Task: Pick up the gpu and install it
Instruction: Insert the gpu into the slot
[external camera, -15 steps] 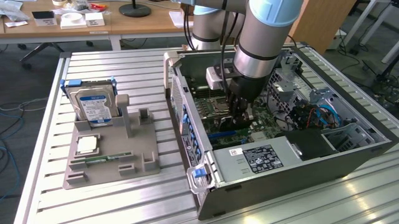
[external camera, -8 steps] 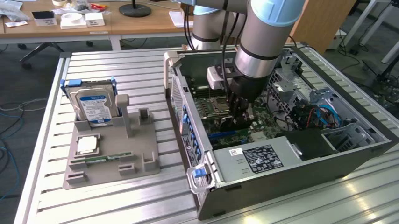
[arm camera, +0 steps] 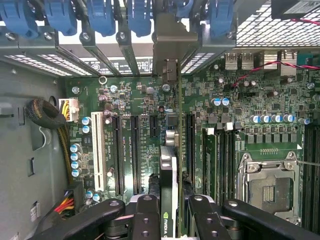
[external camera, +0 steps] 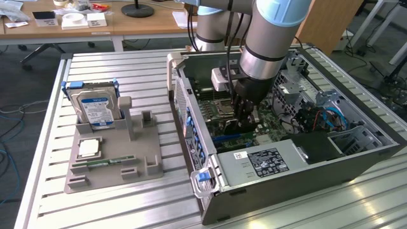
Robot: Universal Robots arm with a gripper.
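Closest to the wrist camera, the robot's black two-fingered gripper (arm camera: 169, 217) has its fingers (arm camera: 147, 215) closed on the gpu (arm camera: 168, 170), one finger pressed to each flat face. The gpu is a flat, black-shrouded circuit card seen edge-on, with a thin green board edge beside the shroud. It stands upright over the green motherboard (arm camera: 240, 100), running lengthwise beside the long black expansion slots (arm camera: 134, 150). Whether its contact edge has entered a slot cannot be told.

The card looks stiff and fairly light, so it should not sag in the grip. The smooth shroud may slip, though, and the contacts and small parts are fragile. The flat faces near mid-length seem the sound place to hold it.

Farther on, the card's silver metal bracket (arm camera: 170, 45) sits at the case's rear wall, among the blue plastic retention clips (arm camera: 100, 15).

In the exterior view, the arm (external camera: 270, 38) reaches down into the open grey computer case (external camera: 305, 186). Well apart, toward that view's left, a grey moulded tray (external camera: 114, 176) holds a silver hard drive with a blue-white label (external camera: 95, 107).
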